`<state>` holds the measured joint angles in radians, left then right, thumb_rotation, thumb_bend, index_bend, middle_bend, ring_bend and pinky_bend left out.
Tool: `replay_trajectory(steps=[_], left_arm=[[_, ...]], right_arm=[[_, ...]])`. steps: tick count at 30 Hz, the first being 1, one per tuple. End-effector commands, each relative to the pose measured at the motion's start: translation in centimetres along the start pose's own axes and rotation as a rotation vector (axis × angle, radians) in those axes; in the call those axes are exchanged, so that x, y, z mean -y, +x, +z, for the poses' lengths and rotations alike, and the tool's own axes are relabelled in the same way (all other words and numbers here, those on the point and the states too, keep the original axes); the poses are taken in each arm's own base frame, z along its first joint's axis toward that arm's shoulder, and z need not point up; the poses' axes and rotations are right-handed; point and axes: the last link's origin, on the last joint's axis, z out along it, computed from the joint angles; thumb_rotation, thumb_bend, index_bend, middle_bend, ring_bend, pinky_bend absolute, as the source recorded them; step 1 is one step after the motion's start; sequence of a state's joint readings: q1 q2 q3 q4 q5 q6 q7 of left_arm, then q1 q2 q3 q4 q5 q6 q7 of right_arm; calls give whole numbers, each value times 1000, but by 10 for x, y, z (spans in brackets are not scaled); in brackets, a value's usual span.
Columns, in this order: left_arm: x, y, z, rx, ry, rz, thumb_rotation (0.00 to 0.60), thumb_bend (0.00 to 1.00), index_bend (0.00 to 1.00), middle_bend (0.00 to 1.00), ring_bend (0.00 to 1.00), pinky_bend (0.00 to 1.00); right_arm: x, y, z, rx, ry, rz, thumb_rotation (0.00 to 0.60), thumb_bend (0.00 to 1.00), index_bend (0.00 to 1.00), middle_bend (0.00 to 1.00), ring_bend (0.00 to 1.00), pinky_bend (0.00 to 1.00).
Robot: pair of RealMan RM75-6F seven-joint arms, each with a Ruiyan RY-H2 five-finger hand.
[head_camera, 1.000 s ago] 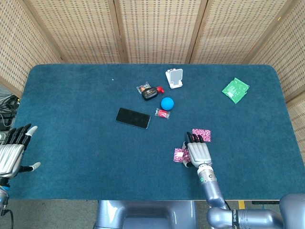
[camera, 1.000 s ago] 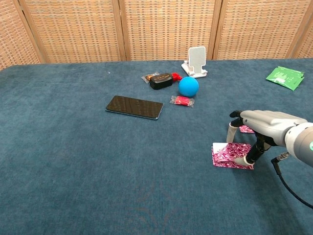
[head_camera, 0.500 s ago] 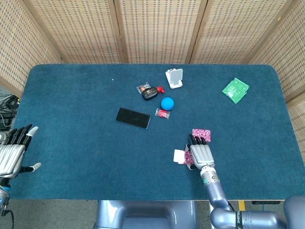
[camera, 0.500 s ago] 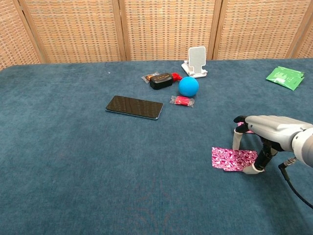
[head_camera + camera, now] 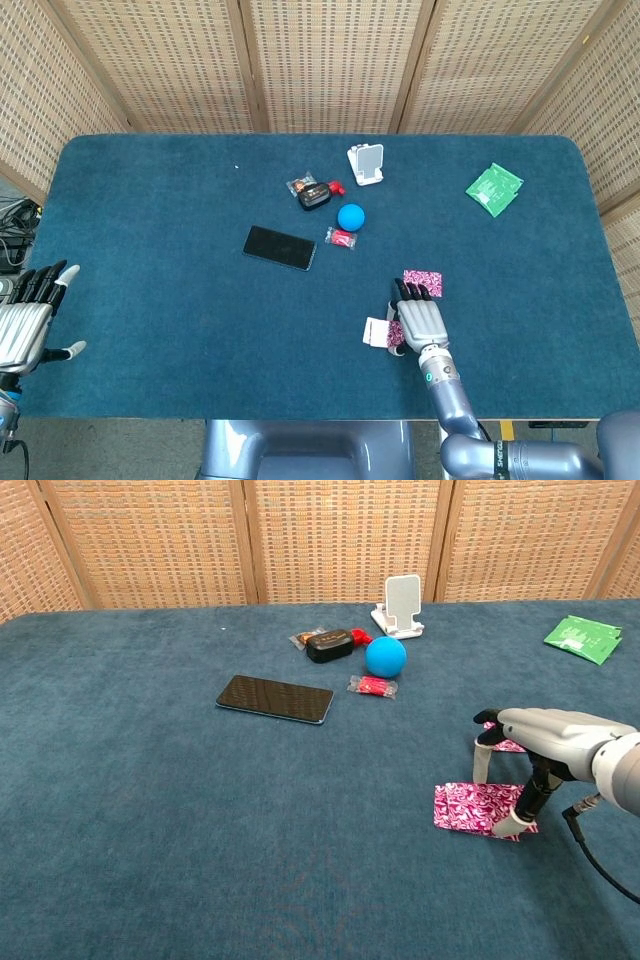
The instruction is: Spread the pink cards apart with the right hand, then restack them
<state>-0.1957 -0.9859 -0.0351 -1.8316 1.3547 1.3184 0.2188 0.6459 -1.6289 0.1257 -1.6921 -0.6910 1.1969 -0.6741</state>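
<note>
A small stack of pink patterned cards (image 5: 476, 807) lies on the blue table near the front right; in the head view the stack (image 5: 377, 332) shows a pale face. My right hand (image 5: 548, 742) arches over it, palm down. A fingertip touches the stack's far edge and the thumb touches its near right corner. One separate pink card (image 5: 422, 283) lies just beyond the right hand (image 5: 421, 319), partly hidden by it in the chest view. My left hand (image 5: 27, 322) hovers at the table's left edge with its fingers spread, holding nothing.
Mid-table lie a black phone (image 5: 279, 247), a blue ball (image 5: 351, 217), a red wrapped sweet (image 5: 341, 238), a black case (image 5: 314, 195) and a white stand (image 5: 366, 165). A green packet (image 5: 494, 189) sits at the far right.
My right hand stayed nearly in place. The loosely fanned cards under it now lie flatter and slightly nearer. The left hand stayed put.
</note>
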Motion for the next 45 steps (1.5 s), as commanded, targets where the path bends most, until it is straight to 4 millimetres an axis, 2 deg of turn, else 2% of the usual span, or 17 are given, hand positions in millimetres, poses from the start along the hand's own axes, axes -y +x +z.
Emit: replay_trajectory(steps=[1, 16, 22, 24, 26, 29, 33, 37, 45], left_arm=[[0, 0, 0, 0, -1, 0, 600, 0, 0, 0, 0, 0], [0, 0, 0, 0, 1, -1, 600, 0, 0, 0, 0, 0], [1, 0, 0, -2, 3, -2, 600, 0, 0, 0, 0, 0], [1, 0, 0, -2, 4, -2, 600, 0, 0, 0, 0, 0], [0, 0, 0, -2, 1, 0, 600, 0, 0, 0, 0, 0], [0, 0, 0, -1, 2, 2, 600, 0, 0, 0, 0, 0], [-1, -1, 1, 0, 3, 5, 600, 0, 0, 0, 0, 0], [-2, -3, 2, 7, 4, 10, 600, 0, 0, 0, 0, 0], [-1, -4, 5, 14, 20, 13, 600, 0, 0, 0, 0, 0]], right_arm=[[0, 0, 0, 3, -1, 1, 600, 208, 456, 0, 0, 0], [3, 3, 0, -7, 19, 21, 600, 195, 411, 0, 0, 0], [2, 23, 4, -66, 19, 62, 600, 195, 411, 0, 0, 0], [-3, 31, 8, -99, 10, 57, 600, 195, 411, 0, 0, 0], [-19, 43, 19, -151, -31, 30, 600, 195, 411, 0, 0, 0], [-35, 46, 32, -166, -75, 15, 600, 195, 411, 0, 0, 0], [-46, 45, 43, -147, -111, 35, 600, 195, 403, 0, 0, 0], [-51, 44, 55, -138, -139, 29, 600, 195, 399, 0, 0, 0], [-49, 37, 73, -112, -165, 23, 600, 195, 393, 0, 0, 0]])
